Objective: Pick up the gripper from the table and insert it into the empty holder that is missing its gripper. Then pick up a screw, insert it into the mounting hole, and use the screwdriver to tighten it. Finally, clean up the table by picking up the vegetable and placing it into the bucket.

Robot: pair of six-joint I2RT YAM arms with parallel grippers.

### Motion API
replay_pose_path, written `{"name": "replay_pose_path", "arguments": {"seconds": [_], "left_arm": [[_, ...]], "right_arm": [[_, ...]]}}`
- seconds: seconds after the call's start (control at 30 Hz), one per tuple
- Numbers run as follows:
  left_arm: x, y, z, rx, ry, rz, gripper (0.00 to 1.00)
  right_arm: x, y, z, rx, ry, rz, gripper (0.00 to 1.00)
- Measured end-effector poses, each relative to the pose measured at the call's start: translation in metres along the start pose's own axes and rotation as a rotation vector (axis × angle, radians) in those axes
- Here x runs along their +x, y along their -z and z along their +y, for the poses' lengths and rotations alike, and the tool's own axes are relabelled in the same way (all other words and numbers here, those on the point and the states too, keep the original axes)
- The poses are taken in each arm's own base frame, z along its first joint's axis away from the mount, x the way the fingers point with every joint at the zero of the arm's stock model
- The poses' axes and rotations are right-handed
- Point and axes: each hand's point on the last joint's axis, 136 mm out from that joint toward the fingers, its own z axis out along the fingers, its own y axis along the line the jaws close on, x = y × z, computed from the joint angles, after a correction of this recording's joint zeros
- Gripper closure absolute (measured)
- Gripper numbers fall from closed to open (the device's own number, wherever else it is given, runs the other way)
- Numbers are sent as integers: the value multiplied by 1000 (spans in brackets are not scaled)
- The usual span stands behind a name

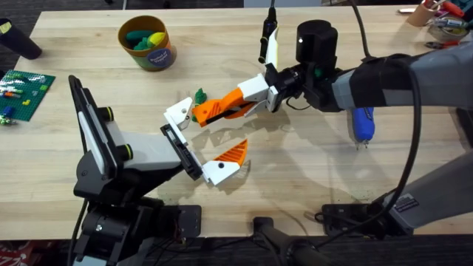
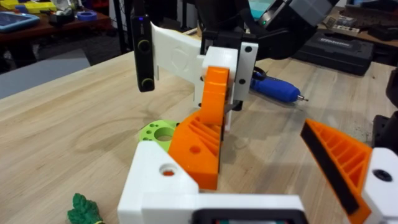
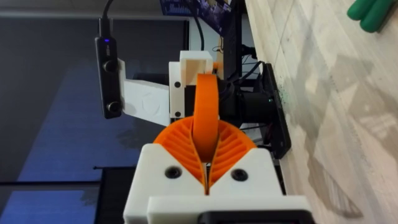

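My right gripper point(image 1: 238, 103) is shut on the orange ribbed gripper point(image 1: 211, 111), pressing its lower end against the white holder point(image 1: 179, 115) on my left arm's jaw rail. The left wrist view shows the gripper point(image 2: 199, 146) touching the holder point(image 2: 155, 183), whose mounting hole faces up. My left gripper point(image 1: 209, 137) stands open, its other orange finger point(image 2: 339, 158) far to the side. The blue screwdriver point(image 1: 362, 124) lies to the right. A small green vegetable point(image 1: 199, 96) lies beside the holder. The bucket point(image 1: 148, 43) stands at the back left. I can make out no screw.
The bucket holds green and yellow pieces. A lime-green ring point(image 2: 158, 132) lies on the table behind the holder. A green brick plate point(image 1: 22, 92) sits at the left edge. Cables point(image 1: 355, 210) run along the front right.
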Motion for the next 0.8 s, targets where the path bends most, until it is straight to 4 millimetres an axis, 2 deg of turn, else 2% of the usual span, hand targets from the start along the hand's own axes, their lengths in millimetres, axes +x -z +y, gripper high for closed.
{"name": "replay_pose_path", "arguments": {"seconds": [0.8], "left_arm": [[0, 0, 0, -3, -1, -2, 14]], "right_arm": [[-1, 5, 0, -2, -15, -6, 982]]}}
